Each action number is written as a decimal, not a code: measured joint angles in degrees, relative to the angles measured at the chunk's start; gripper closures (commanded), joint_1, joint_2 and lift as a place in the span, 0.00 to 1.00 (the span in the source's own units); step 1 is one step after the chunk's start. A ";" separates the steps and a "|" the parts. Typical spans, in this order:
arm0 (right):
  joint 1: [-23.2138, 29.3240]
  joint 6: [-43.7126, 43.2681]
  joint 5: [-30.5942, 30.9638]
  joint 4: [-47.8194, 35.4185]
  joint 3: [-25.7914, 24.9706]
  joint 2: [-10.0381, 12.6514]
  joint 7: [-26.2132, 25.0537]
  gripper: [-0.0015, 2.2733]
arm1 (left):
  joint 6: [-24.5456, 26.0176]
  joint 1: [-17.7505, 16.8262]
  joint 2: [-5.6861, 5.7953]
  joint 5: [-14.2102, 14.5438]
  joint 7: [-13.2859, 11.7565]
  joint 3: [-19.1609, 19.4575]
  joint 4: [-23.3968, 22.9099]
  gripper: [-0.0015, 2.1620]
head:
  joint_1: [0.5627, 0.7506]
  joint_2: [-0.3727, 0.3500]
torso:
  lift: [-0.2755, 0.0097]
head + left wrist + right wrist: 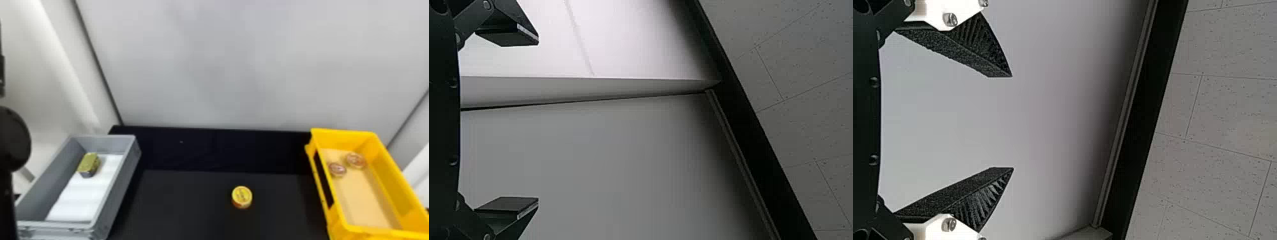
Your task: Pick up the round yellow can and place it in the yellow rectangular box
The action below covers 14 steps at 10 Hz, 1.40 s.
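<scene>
A pale grey wall [239, 63] fills most of the head view's upper part. Below it, a black table [191, 204] spreads across the lower middle of the frame.

The yellow rectangular box [391, 164] takes up the lower right, its long sides slanting down toward the corner, with a tan floor inside. The grey box [115, 191] sits at the lower left, slanted the other way. The left arm [12, 140], black and with a rounded joint, stands along the left edge of the frame.

In the left wrist view, the left gripper [538, 121] has its jaws spread wide, holding nothing – just pale wall behind the gap. In the right wrist view, the jaws of the right gripper [1012, 122] also stand well apart, with nothing in their hold.

A white liner [76, 201] lies on the floor of the grey box. Near that box's far end, a gold-topped tin [89, 164] sits partly over the liner.

The round yellow can [242, 197] is on the table, just right of the frame's lower centre – upright, yellow lid up, between the two boxes and well apart from both. Smallest are two round reddish tins [356, 160] inside the yellow box, toward its far end, near each other.
</scene>
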 measured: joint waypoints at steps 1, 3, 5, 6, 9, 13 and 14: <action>0.04 0.28 0.00 0.00 -0.02 0.00 -0.07 0.05 | 0.06 -0.02 0.02 0.01 -0.01 0.00 -0.05 0.07 | 0.53 0.59 | 0.96; 0.62 3.72 -0.24 0.00 -0.10 0.08 -1.08 0.04 | 0.31 -0.02 -0.10 0.02 -0.01 -0.04 -0.15 0.07 | 0.53 0.59 | 0.96; 2.62 11.71 -3.41 0.25 -0.33 0.78 -3.18 0.04 | 0.61 -0.02 -0.40 0.03 -0.01 -0.19 -0.20 0.07 | 0.53 0.59 | 0.96; 4.52 15.03 -5.48 1.26 -0.67 1.35 -3.10 0.04 | 0.83 -0.02 -0.49 0.03 -0.01 -0.30 -0.24 0.07 | 0.53 0.59 | 0.96; 9.61 20.50 -9.56 4.73 -0.24 3.33 -2.26 0.04 | 1.58 -0.42 -0.61 0.03 -0.05 -0.61 -0.59 0.07 | 0.53 0.59 | 0.96; 11.60 38.29 -13.39 10.44 -4.61 9.91 9.22 0.05 | 2.26 -1.39 -0.71 0.02 -0.09 -1.61 -0.89 0.07 | 0.53 0.59 | 0.96; 11.59 44.20 -12.03 11.70 -5.20 11.16 13.31 0.05 | 2.34 -1.62 -0.80 0.03 -0.09 -1.95 -0.89 0.07 | 0.53 0.59 | 0.96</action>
